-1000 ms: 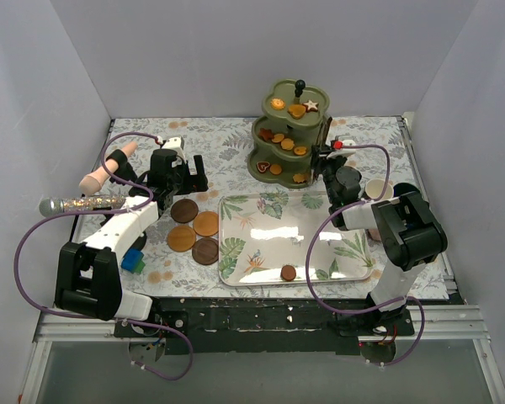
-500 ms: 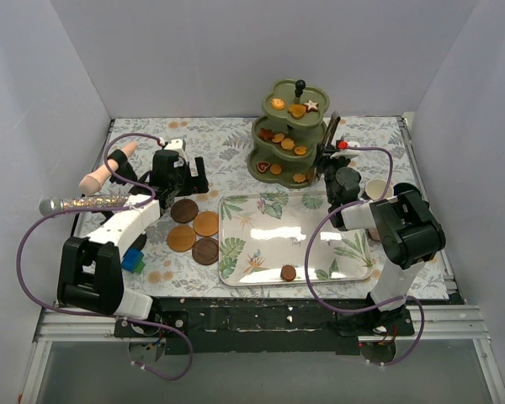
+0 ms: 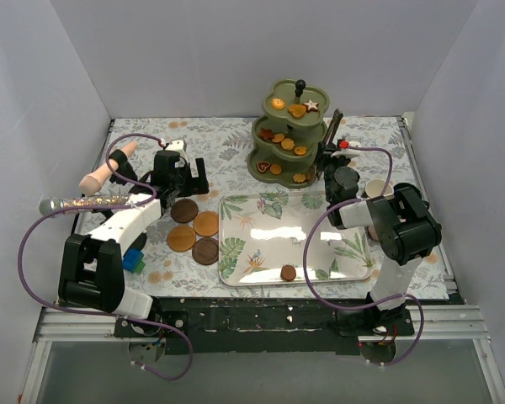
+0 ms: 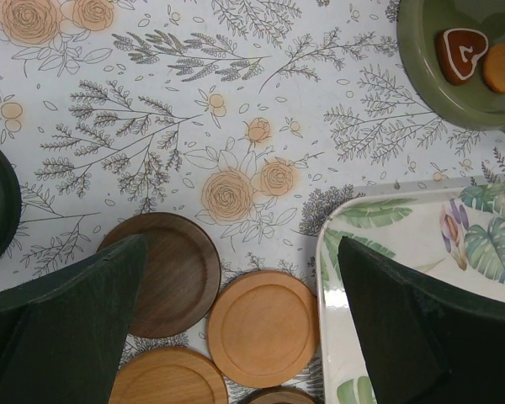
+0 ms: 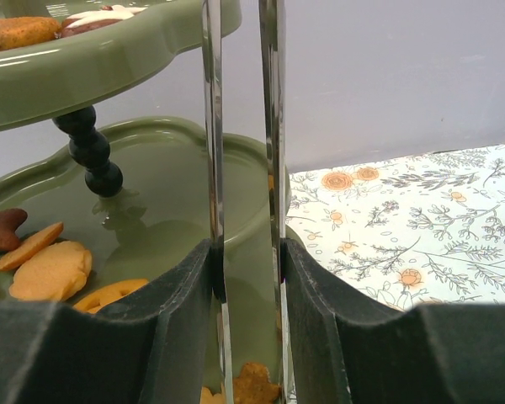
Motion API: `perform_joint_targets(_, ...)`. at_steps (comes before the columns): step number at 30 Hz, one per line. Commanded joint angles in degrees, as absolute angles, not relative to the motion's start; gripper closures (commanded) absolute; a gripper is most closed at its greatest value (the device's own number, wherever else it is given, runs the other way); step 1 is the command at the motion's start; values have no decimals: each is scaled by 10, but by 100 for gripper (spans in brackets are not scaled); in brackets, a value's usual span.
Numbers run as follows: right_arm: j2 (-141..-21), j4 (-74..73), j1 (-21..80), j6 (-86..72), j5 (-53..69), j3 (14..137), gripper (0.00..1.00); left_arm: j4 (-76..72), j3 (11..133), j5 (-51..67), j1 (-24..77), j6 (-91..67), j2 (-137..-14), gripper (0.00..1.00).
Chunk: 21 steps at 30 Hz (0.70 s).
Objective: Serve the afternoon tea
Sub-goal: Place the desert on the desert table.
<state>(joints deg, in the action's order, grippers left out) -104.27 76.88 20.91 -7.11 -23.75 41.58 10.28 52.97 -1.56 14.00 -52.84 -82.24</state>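
- Top external view: the olive-green three-tier stand (image 3: 288, 135) stands upright at the far side of the bench (image 3: 227, 143), with orange and brown biscuits (image 3: 286, 143) on all three tiers.
- A leaf-patterned tray (image 3: 353, 271) lies in front of the stand, and one brown biscuit (image 3: 289, 272) rests near its front edge.
- Four brown coasters (image 3: 194, 229) lie clustered just left of the tray.
- The left hand (image 3: 185, 181) hovers just beyond the coasters with its fingers spread wide and nothing between them. The left wrist view shows a dark coaster (image 4: 172, 273) and a lighter one (image 4: 263, 326) below the gap.
- The right hand (image 3: 326, 160) is just right of the stand, pinching the metal tongs (image 3: 332, 128), which stick up from it.
- In the right wrist view both tong arms are squeezed between the pads (image 5: 316, 286), right in front of the stand's tiers.
- A white mug (image 3: 379, 188) stands beside the right arm, partly hidden.
- A glittery microphone (image 3: 84, 202) lies at the bench's left edge.
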Motion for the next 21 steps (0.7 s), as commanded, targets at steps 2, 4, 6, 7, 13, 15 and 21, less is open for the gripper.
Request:
perform_joint_targets(2,-1056,998,208,-70,-270,434,62,105,544,-24,139,-521,-821,2)
perform_joint_targets(4,-1060,1000,208,-75,-271,439,62,105,544,-25,139,-520,-822,2)
perform_joint_targets(6,-1060,1002,208,-80,-272,439,62,105,545,-25,139,-520,-821,2)
perform_joint_targets(7,-1060,1004,208,-80,-272,440,62,105,545,-25,139,-520,-822,2)
perform_joint_targets(13,-1056,1012,209,-78,-276,441,62,106,544,-24,139,-520,-822,2)
perform_joint_targets(15,-1050,1017,209,-78,-277,437,62,105,545,-24,140,-520,-822,2)
perform_joint_targets(21,-1035,1027,210,-76,-283,423,63,105,546,-23,139,-520,-822,2)
